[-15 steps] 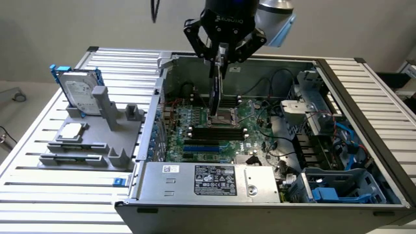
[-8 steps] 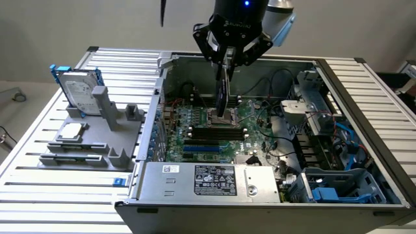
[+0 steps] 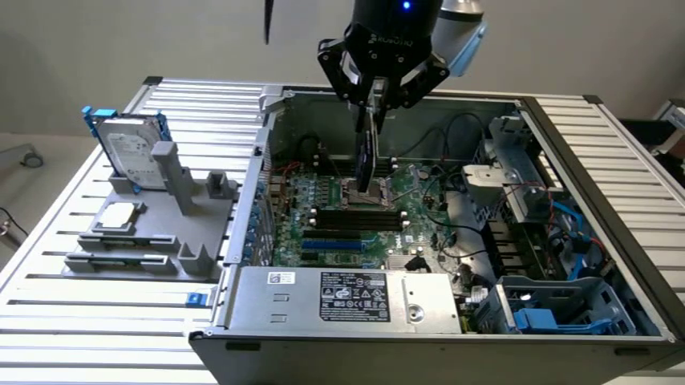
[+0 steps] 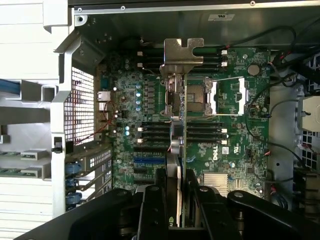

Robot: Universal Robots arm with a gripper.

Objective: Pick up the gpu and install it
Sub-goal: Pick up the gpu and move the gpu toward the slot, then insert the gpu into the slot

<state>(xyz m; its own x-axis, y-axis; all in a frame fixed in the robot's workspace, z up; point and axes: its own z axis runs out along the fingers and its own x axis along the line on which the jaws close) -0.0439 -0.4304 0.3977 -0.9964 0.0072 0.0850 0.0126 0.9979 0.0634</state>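
1. One grey holder (image 3: 128, 261) stands at nine o'clock of the open case (image 3: 321, 361).
2. My gripper (image 3: 377, 100) pinches the gpu (image 3: 370, 152) by its top edge; it hangs over the motherboard (image 3: 321, 196).
3. I judge it light, stiff, fragile; hold board edges only.

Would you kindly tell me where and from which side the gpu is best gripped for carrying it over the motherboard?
By its top edge, from straight above, the gripper pinching its two flat faces, as now. The gpu is thin and hangs upright, so this likely leaves its lower edge free toward the motherboard.
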